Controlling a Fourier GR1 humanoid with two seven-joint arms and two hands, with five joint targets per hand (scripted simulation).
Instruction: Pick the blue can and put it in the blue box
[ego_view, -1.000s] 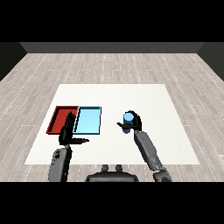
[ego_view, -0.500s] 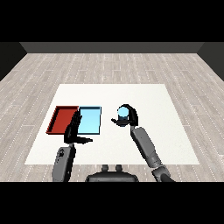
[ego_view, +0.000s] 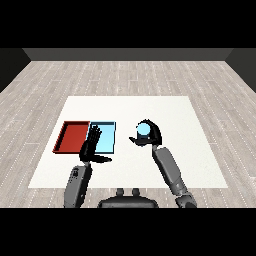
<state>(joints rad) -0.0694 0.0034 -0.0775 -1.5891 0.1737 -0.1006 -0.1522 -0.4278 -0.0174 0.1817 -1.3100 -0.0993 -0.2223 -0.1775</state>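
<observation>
Right hand (ego_view: 149, 135) is wrapped around the blue can (ego_view: 144, 130), fingers and thumb curled about its body, the can's pale blue top facing up toward the head view. Hand and can sit over the white table (ego_view: 170, 112), out at about three o'clock from the light blue tray (ego_view: 106, 126), with a clear strip of white tabletop between them. Whether the can's base touches the table cannot be told from this angle. The grey right forearm runs down and away toward five o'clock, to the lower right of the view.

Over on the other side, the left hand (ego_view: 92, 149) is up and open, fingers straight and fanned, pointing toward twelve o'clock, the thumb stuck out sideways toward three o'clock. It holds nothing. Its fingertips overlap the light blue tray near its far end, just right of where the two trays meet; whether they actually touch can't be made out. The left forearm drops off toward six o'clock beneath it.

The red tray (ego_view: 70, 130) lies at nine o'clock from the light blue tray, the two side by side with their inner walls touching, both in the left half of the table. Neither tray has anything inside it. So the can is in the right hand, outside the blue tray and apart from it.
</observation>
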